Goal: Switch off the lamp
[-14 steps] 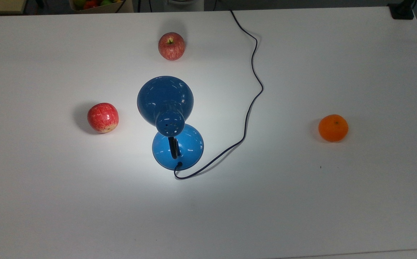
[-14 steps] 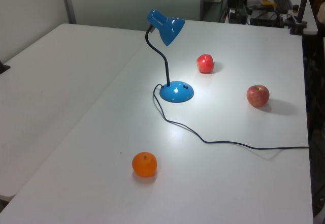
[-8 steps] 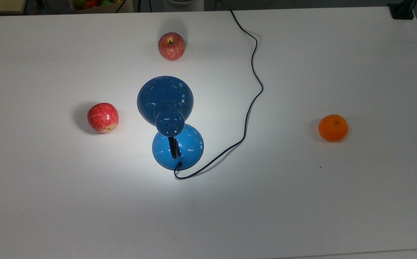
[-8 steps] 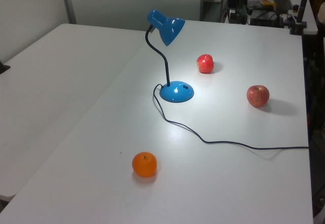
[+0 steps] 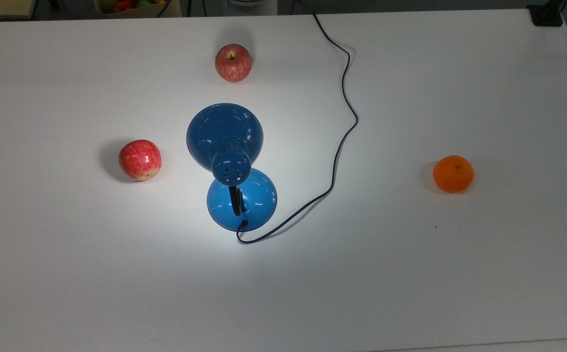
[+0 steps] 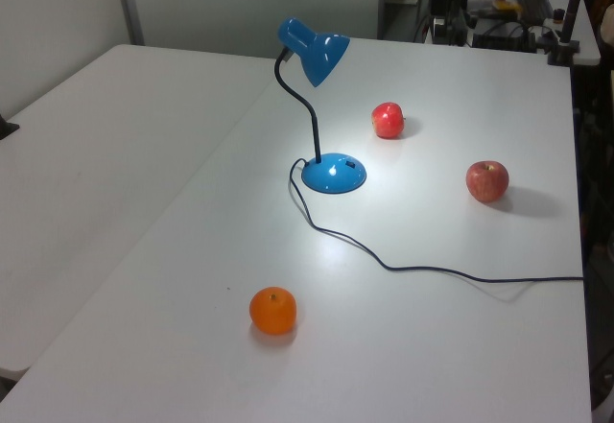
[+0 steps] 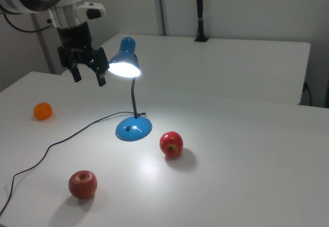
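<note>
The blue lamp (image 5: 225,137) stands near the middle of the white table (image 5: 459,274), its domed shade (image 6: 314,51) on a curved black neck above a round blue base (image 7: 133,128). The bulb is lit and throws a bright pool on the table around the base. A thin dark cord (image 5: 344,112) snakes from the base to the table's far edge in the top view. In the right view my gripper (image 7: 89,76) hangs in the air to the left of the shade, open, with nothing between its black fingers.
Two red apples (image 5: 140,159) (image 5: 233,62) lie near the lamp, one to its left and one beyond it in the top view. An orange (image 5: 453,173) sits alone to the top view's right. A second table (image 6: 86,174) adjoins on the left view's left.
</note>
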Robot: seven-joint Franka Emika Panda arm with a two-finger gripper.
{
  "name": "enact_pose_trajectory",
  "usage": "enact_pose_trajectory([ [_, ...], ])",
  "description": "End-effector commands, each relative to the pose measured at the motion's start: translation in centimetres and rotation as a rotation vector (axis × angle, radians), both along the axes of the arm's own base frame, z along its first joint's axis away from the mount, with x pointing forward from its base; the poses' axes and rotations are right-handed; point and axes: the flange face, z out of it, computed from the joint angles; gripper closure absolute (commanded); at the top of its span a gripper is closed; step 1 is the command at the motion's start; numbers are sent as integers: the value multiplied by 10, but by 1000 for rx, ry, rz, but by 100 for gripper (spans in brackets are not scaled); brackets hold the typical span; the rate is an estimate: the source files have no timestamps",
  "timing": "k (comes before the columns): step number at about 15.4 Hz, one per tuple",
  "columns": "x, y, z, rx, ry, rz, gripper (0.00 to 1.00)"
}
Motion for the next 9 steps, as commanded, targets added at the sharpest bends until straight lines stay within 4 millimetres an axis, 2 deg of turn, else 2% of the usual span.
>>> enact_pose_trajectory([
  [1, -2, 1, 2, 19, 24, 19, 29],
  [3, -2, 1, 2, 17, 26, 19, 67],
  [5, -2, 1, 2, 17, 26, 20, 98],
  [9, -1, 1, 1, 17, 23, 21, 100],
])
